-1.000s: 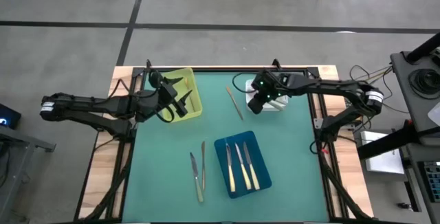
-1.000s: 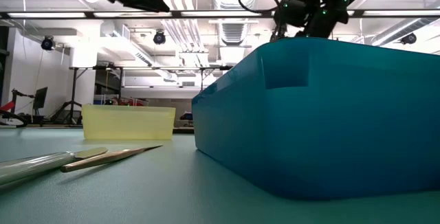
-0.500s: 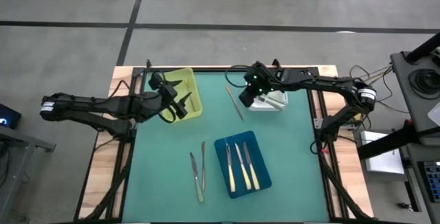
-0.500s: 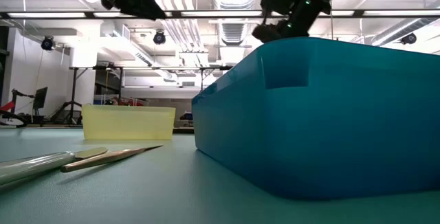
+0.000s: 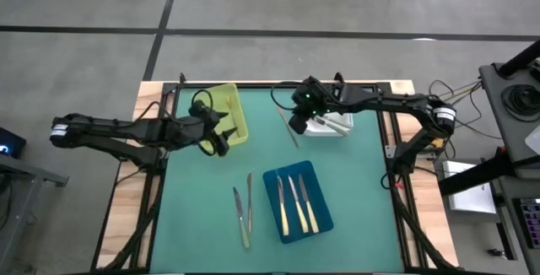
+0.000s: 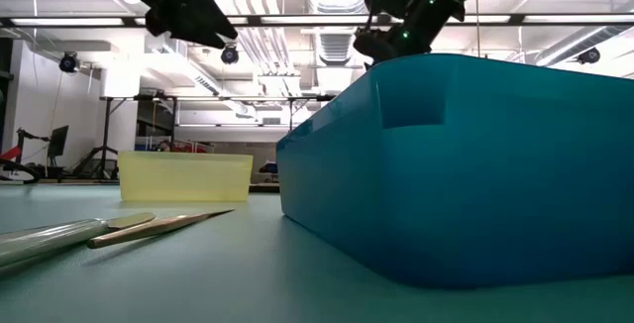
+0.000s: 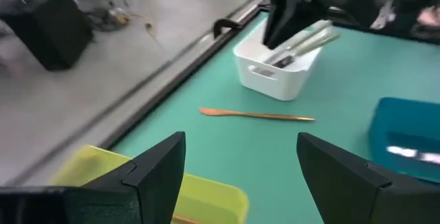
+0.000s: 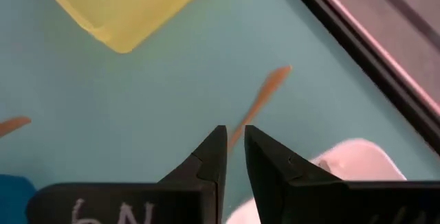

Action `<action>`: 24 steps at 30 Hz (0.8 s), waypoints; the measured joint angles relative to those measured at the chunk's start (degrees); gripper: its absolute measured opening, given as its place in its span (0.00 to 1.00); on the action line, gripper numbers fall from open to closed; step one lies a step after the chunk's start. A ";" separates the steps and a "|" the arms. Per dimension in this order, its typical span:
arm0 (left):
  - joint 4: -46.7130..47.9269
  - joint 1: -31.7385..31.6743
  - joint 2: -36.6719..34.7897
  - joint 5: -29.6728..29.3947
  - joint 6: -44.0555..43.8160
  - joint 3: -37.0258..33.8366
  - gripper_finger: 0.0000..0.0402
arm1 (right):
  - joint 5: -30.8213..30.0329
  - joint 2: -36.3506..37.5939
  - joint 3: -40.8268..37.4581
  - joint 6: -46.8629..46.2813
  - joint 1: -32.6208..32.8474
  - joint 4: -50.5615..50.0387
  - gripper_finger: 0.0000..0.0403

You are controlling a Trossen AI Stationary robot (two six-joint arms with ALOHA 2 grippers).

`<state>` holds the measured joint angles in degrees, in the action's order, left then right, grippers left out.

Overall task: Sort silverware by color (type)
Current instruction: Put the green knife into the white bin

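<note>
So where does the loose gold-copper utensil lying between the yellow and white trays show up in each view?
High: gold-copper utensil lies on the mat beside the white tray.
Low: cannot tell it apart.
Left wrist: utensil in front of the white tray.
Right wrist: utensil beyond the right gripper.
Shared landmark: white tray.

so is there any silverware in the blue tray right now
Yes, in the high view three cream-handled knives lie side by side inside the blue tray.

Bright even overhead light, glaring ceiling strips in low view, left wrist view motion-blurred, soft shadows
</note>
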<state>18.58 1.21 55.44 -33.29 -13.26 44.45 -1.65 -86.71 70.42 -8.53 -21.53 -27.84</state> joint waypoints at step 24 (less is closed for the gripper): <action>8.55 14.05 13.83 25.83 -66.39 4.67 0.65 | 0.26 16.33 -15.78 17.45 2.79 28.68 0.11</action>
<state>27.14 15.26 69.27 -7.46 -79.64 49.12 -1.39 -70.37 54.64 8.92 -18.74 0.84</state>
